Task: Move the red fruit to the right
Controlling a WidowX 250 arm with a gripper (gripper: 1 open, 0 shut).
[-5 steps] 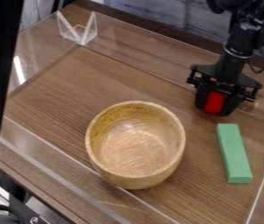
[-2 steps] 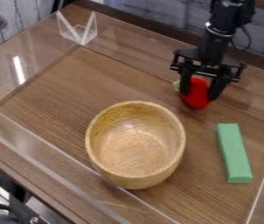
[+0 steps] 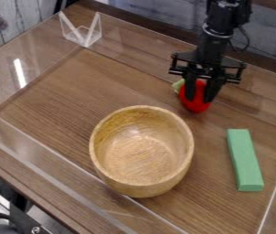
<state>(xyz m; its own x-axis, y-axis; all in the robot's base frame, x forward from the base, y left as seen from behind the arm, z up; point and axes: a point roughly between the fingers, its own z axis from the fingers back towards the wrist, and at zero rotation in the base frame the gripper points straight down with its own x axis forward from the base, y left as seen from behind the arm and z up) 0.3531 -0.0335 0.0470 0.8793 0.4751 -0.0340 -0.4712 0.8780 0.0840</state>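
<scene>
The red fruit lies on the wooden table, right of centre toward the back, with its green leafy top pointing left. My gripper points straight down over it. The black fingers straddle the fruit's upper part and hide some of it. The gap between the fingers looks narrower than before. Whether they press on the fruit does not show. The fruit's lower half shows below the fingertips and seems to rest on the table.
A large wooden bowl stands at the front centre. A flat green block lies at the front right. Clear plastic walls ring the table, and a clear folded stand sits at the back left.
My gripper has moved left and a little toward the back. The red fruit has shifted left along with it, staying between the fingers. The fingers now stand closer together.
</scene>
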